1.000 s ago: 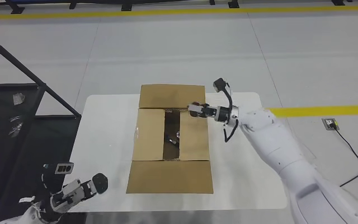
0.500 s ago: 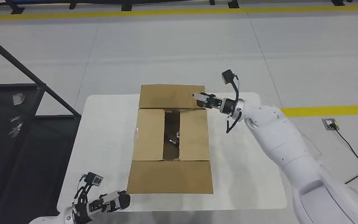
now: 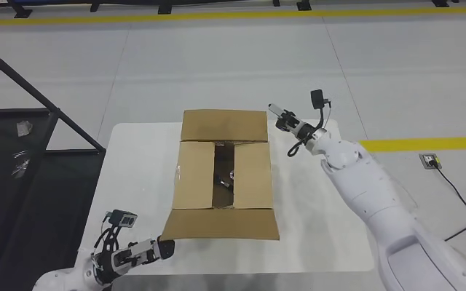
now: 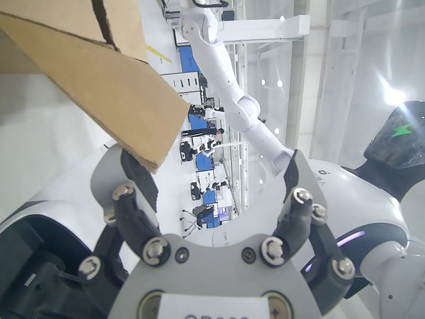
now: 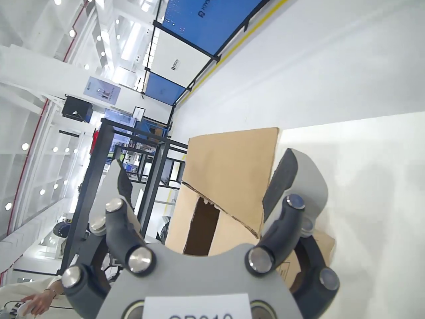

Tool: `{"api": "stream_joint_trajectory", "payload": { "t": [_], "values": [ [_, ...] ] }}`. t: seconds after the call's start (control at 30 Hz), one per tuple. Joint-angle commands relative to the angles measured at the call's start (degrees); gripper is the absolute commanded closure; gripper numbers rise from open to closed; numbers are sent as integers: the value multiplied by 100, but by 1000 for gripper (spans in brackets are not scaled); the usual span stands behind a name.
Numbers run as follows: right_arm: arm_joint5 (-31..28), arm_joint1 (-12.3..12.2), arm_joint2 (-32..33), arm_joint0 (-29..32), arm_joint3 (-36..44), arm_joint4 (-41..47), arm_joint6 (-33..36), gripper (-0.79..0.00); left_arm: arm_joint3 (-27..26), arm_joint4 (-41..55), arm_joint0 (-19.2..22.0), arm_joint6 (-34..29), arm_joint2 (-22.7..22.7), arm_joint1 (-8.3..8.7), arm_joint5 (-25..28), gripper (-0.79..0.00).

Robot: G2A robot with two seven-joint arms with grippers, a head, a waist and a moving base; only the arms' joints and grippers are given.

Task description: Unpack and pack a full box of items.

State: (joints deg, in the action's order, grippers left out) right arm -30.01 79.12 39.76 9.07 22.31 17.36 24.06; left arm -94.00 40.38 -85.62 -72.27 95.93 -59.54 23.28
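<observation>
Well, you have the cardboard box [image 3: 222,178] in the middle of the white table [image 3: 138,167], which stands on a pale grey floor crossed by yellow tape lines [image 3: 218,14]. The box's far flap [image 3: 223,124] and near flap [image 3: 222,229] are spread outward. Its two side flaps are folded in, with a narrow gap between them, and dark items [image 3: 224,179] show through it, too small to name.

Your left gripper [image 4: 212,167] sits at the near left corner of the box with its jaws spread wide, grasping nothing. The corner of the near flap lies against one of its fingers [image 4: 141,175].

Your right gripper [image 3: 280,114] hovers by the far right corner of the box, jaws likewise parted and holding nothing, and the far flap's corner is close to one finger [image 5: 282,174].

Beside the table on the left stands a black metal frame [image 3: 29,145]. A socket with a cable [image 3: 429,161] lies on the floor to the right. Blue wall panels [image 5: 225,8] line the room's far side.
</observation>
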Motion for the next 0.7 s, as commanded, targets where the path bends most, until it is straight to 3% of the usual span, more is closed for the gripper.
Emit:
{"api": "stream_joint_trajectory", "payload": {
  "t": [0.0, 0.27, 0.67],
  "values": [
    [164, 67, -11, -32, -132, 11, 81, -785, -66, 12, 41, 277, -5, -10, -17, -785],
    [287, 357, 64, -82, -582, 325, 350, -785, -262, -311, 244, 1411, -212, -61, -110, -785],
    [287, 357, 64, -82, -582, 325, 350, -785, -262, -311, 244, 1411, -212, -61, -110, -785]
  ]
}}
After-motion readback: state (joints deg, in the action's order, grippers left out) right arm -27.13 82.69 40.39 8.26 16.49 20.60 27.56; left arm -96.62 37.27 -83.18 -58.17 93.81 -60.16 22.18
